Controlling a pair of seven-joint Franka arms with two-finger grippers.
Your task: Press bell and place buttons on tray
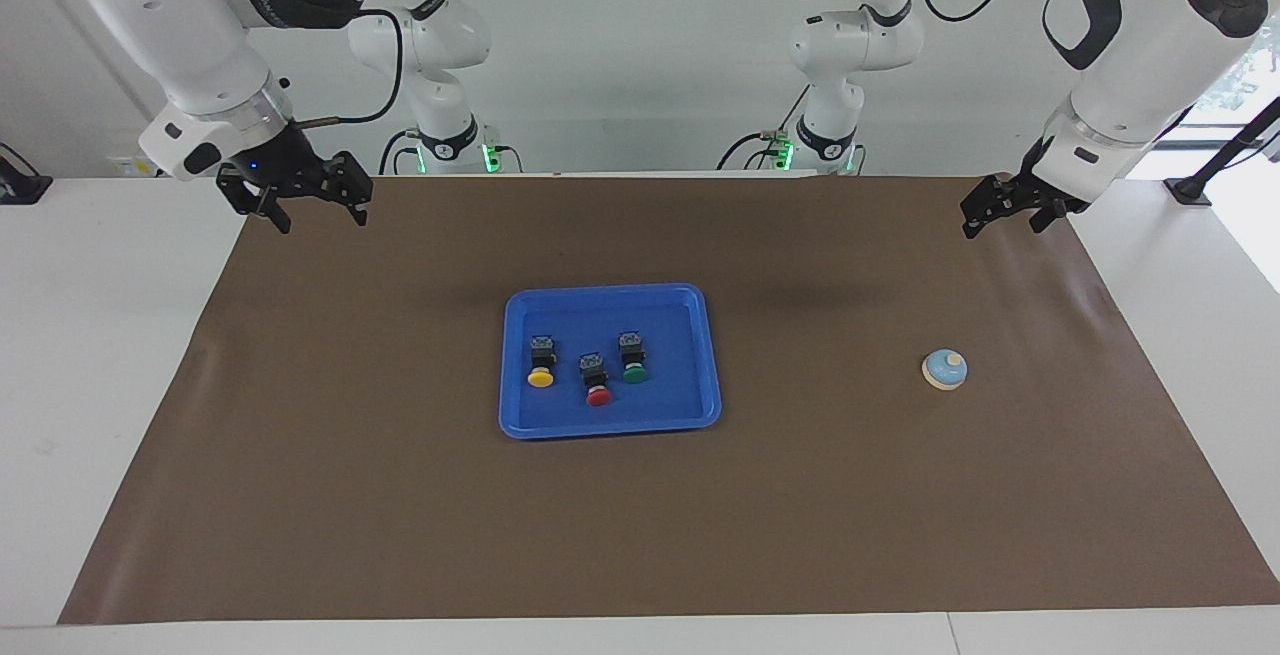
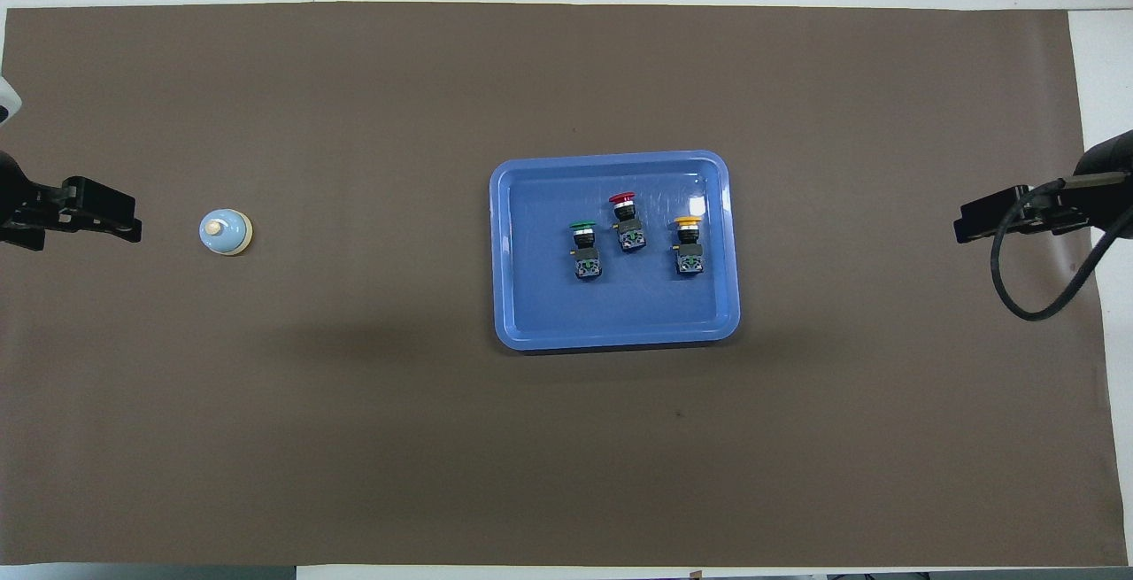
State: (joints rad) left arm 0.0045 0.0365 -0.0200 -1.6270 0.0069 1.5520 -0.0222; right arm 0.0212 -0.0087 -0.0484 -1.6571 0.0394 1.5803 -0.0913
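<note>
With all three push-button switches lying inside the bright blue rectangular plastic tray [image 1: 610, 423], the placing part reads as finished: the yellow-capped switch [image 1: 541, 361], the red-capped switch [image 1: 596, 379] and the green-capped switch [image 1: 632, 357] rest on their sides on the tray floor, apart from one another and clear of the rim. The tray sits mid-table on the brown mat [image 1: 400, 495].

The small light blue dome bell with its cream knob [image 1: 944, 369] stands alone on the mat toward my left arm's end of the table, well apart from the tray. Whether it has been pressed cannot be judged from this state.

My left hand [image 1: 1010, 207] hangs over the mat's edge at that end; its fingers are parted. My right hand [image 1: 310, 210] hangs over the mat's edge at the other end, fingers spread and empty.

If the bell press remains, procedure is as follows:
1. Use my left hand, which is the closer one.
2. Bring the fingers together first, so that a single blunt tip meets the knob.
3. Centre over the knob, then descend vertically; an off-centre push would probably slide the light bell across the mat.
4. Lift straight off.
</note>
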